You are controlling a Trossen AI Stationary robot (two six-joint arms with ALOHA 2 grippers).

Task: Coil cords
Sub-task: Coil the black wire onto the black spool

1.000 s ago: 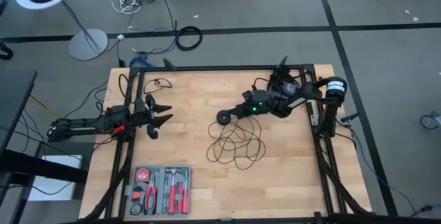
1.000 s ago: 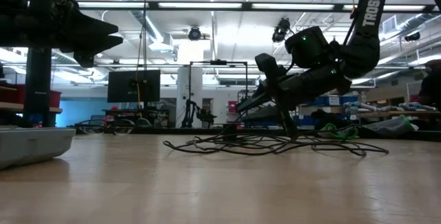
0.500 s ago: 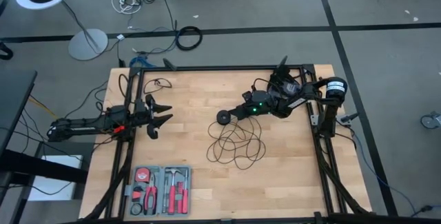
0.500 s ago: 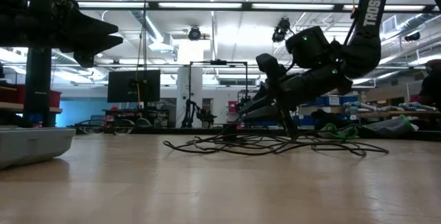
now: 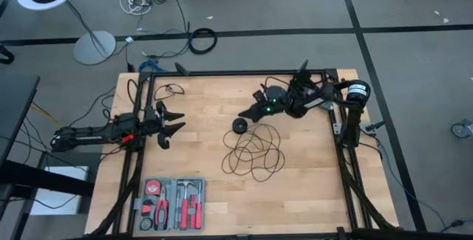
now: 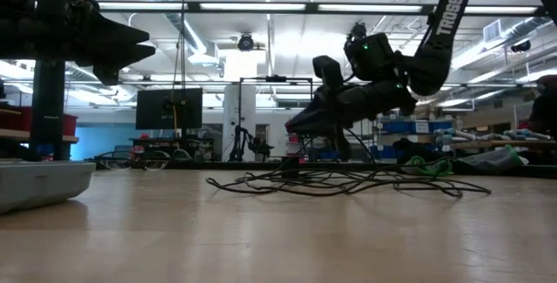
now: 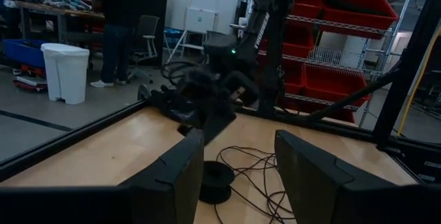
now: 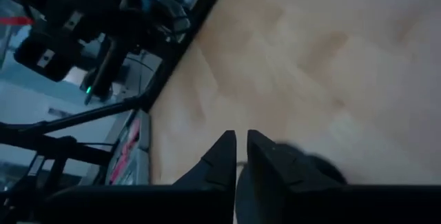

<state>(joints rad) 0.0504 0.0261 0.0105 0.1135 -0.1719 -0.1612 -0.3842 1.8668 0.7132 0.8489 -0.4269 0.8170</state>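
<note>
The thin black cord lies in slack loops on the wooden table, mid-right. Its round black puck lies flat at the far-left end of the loops. My right gripper hovers just past the puck on the far side, raised off the table and slanting down. Its fingers are almost together, with only a slit between them. My left gripper waits at the table's left, level and open, pointing toward the puck. My right gripper: I cannot tell whether a strand of the cord sits in the slit between its fingers. No view shows a strand rising from the loops to the fingertips. The puck and the loops lie on the table.
A grey tool tray with red-handled pliers and a tape measure sits near the front left. A small cable loop lies at the far left. Black frame rails run along the table's edges. Bare wood shows between the two arms.
My right gripper has risen off the puck and drawn toward the table's far edge, rolling a little, and its fingers have shut. The puck and the cord loops lie where they were.
</note>
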